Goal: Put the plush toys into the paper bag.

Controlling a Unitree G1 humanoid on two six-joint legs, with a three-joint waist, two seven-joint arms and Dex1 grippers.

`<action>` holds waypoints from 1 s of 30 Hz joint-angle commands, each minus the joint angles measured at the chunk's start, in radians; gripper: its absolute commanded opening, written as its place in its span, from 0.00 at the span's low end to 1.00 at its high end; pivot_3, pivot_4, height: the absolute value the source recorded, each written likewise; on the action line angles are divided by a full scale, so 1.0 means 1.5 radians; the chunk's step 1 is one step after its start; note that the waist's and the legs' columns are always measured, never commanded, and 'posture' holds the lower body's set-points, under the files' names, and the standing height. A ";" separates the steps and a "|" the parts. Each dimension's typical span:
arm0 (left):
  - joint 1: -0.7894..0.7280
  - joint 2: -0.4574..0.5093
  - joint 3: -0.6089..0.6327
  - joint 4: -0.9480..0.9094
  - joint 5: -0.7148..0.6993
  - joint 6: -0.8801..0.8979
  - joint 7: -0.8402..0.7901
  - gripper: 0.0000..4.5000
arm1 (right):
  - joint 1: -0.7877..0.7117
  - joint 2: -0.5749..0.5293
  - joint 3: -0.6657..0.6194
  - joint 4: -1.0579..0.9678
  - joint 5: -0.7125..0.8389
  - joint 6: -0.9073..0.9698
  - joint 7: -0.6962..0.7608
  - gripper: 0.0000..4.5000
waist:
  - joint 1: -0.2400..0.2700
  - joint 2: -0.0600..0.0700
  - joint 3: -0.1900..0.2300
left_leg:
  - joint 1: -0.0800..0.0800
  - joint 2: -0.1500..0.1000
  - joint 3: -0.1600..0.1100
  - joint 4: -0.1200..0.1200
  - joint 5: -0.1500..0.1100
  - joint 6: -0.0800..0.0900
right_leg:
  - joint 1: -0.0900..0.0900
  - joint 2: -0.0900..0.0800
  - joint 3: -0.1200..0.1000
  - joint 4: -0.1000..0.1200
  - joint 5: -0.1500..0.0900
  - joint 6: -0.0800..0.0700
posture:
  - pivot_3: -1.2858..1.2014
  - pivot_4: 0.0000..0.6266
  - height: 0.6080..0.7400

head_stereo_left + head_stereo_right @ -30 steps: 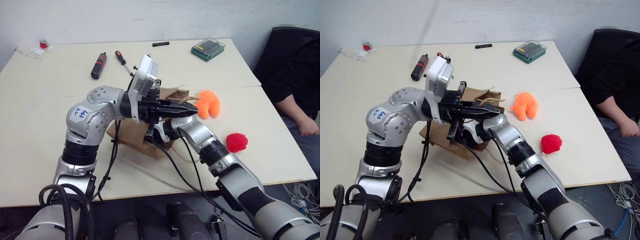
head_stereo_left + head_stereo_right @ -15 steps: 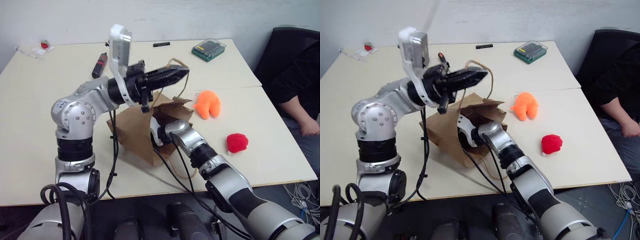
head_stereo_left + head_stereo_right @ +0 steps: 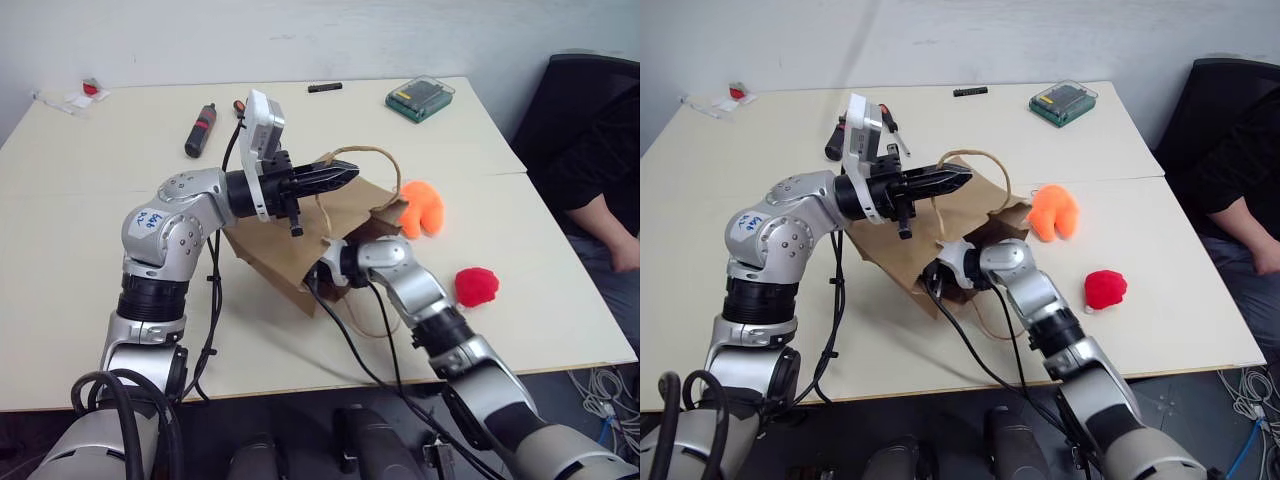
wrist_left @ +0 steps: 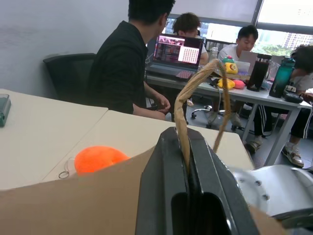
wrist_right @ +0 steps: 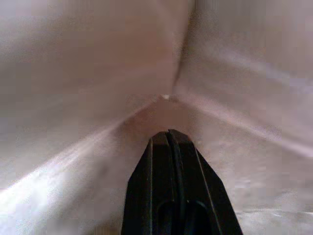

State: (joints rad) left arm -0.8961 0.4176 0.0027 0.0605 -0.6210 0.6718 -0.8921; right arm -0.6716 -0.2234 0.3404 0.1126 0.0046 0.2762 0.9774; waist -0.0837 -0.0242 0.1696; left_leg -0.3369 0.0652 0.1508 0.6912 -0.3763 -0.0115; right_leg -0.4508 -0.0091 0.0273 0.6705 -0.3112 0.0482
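1. Two pinched grippers: your left gripper (image 3: pixel 345 172) is clamped on the paper bag's cord handle (image 3: pixel 375 152), lifting it.
2. Paper bag (image 3: pixel 285 262) lies mid-table; light, thin, creases easily, so hold handle or rim.
3. Right gripper (image 5: pixel 168 134), fingers pressed together, sits inside the bag.
4. Orange plush (image 3: pixel 420 206) just beside the bag, red plush (image 3: pixel 476 286) well apart; soft, light, pinch the bulk.

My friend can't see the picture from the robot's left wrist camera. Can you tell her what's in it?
The left pincer is shut on the paper bag's cord handle, with the brown paper bag just below it. Behind the bag's edge sits the orange plush toy on the table, and people sit at desks farther back.
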 commanded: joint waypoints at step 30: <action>-0.020 -0.010 -0.002 0.032 0.020 -0.031 -0.044 0.00 | 0.230 -0.231 -0.580 -0.465 0.311 0.571 -0.286 0.36 | 0.026 0.000 0.000 | 0.002 -0.001 0.001 -0.001 0.000 0.000 | 0.002 0.001 0.002 -0.004 0.000 0.001 | 0.52 0.24 1.00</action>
State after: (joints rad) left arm -0.9270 0.4026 -0.0052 0.1411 -0.5972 0.6426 -0.9538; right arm -0.2729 -0.5748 -0.5508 -0.6386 0.4845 1.1285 0.6140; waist -0.0454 -0.0240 0.1697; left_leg -0.3347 0.0638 0.1519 0.6899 -0.3758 -0.0110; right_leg -0.4481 -0.0068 0.0310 0.6639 -0.3105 0.0491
